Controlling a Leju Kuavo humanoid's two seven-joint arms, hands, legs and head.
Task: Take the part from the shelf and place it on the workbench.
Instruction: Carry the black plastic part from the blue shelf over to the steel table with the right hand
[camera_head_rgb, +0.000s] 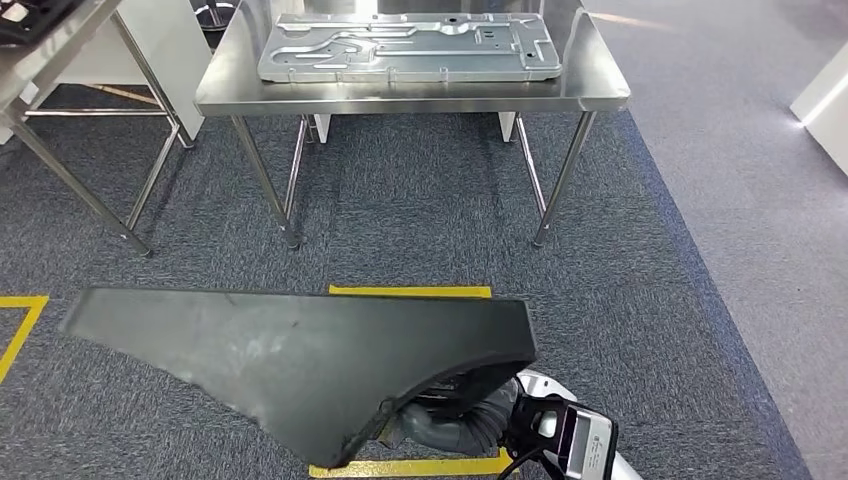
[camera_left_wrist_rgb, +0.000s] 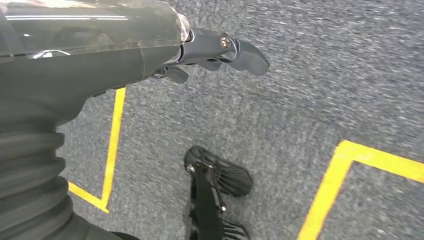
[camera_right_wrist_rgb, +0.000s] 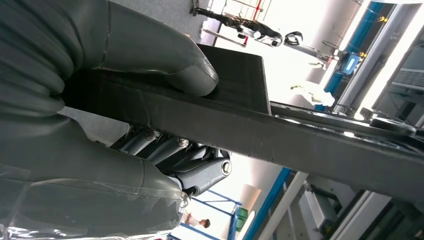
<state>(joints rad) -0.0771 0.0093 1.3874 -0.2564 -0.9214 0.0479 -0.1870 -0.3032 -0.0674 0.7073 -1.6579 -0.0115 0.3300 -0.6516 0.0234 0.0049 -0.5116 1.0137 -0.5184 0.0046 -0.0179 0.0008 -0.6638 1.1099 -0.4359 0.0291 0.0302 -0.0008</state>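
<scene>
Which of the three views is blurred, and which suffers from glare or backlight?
Left wrist view: the carpet is smeared by motion blur. Right wrist view: strong backlight blows out the background, leaving the dark part and right hand in shade. Head view: sharp and evenly lit, with bright reflections on the steel workbench.

Floor: grey carpet tiles marked with yellow tape lines, meeting a paler grey strip at 2 o'clock. Furniture: stainless steel table on tubular legs at 12 o'clock, carrying a stamped metal panel; second steel-framed table at 10 o'clock. White unit edge at 2 o'clock.
</scene>
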